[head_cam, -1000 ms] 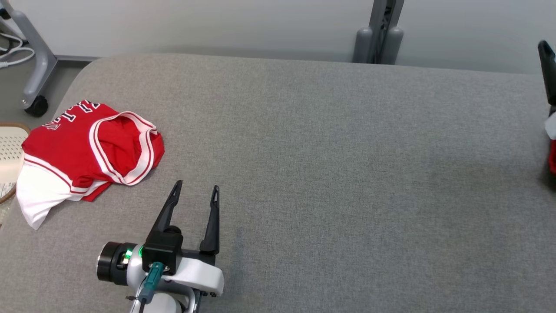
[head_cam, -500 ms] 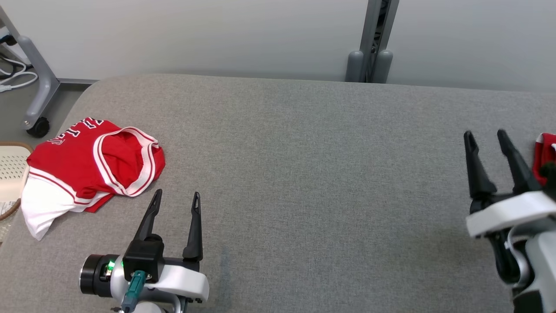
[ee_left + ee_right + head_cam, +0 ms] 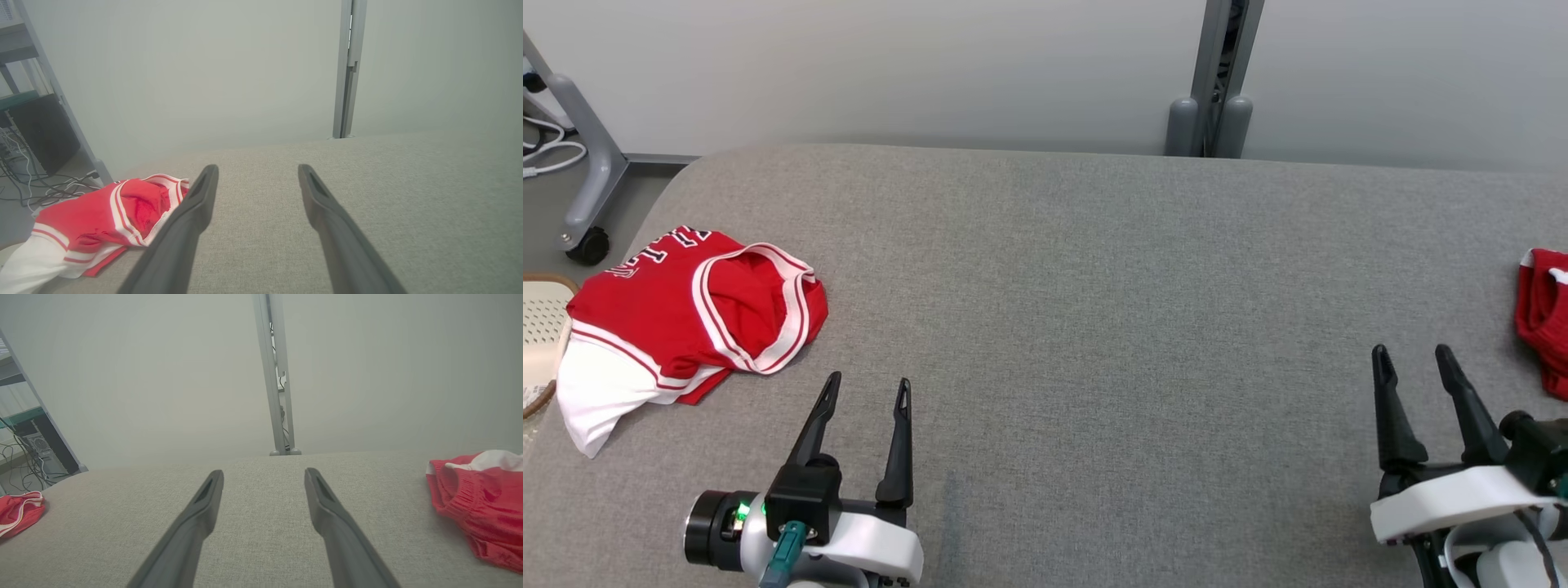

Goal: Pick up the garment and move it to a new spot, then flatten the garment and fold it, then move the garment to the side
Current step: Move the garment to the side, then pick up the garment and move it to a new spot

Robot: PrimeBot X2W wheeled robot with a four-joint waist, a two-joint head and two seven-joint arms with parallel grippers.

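Left gripper: my left gripper (image 3: 868,380) hangs over the near-left part of the grey padded surface (image 3: 1094,286), jaws spread wide and holding nothing.
Right gripper: my right gripper (image 3: 1411,351) is also spread wide and empty, near the right edge.
Jersey: the red jersey (image 3: 686,302) lies crumpled at the left edge. Its white-trimmed opening gapes upward, and a white layer spills toward the near-left corner, close to a pale woven basket (image 3: 539,327) beyond the edge.
Shorts: the red shorts (image 3: 1542,322) are bunched at the right edge, just beside my right fingers.
Risk, target: each gripper has a red garment near it, so I could reach for both or pick the wrong one.
Risk, layers: if I pinch only the jersey's trim or its white layer, I judge the rest will trail and twist, which makes flattening harder.
Risk, edge: both garments sit at the edges, so a sideways nudge or a weak pinch could drag one off the surface.
Risk, padding: if I come down too steeply, my fingertips could dig into the soft cover instead of sliding under the cloth.
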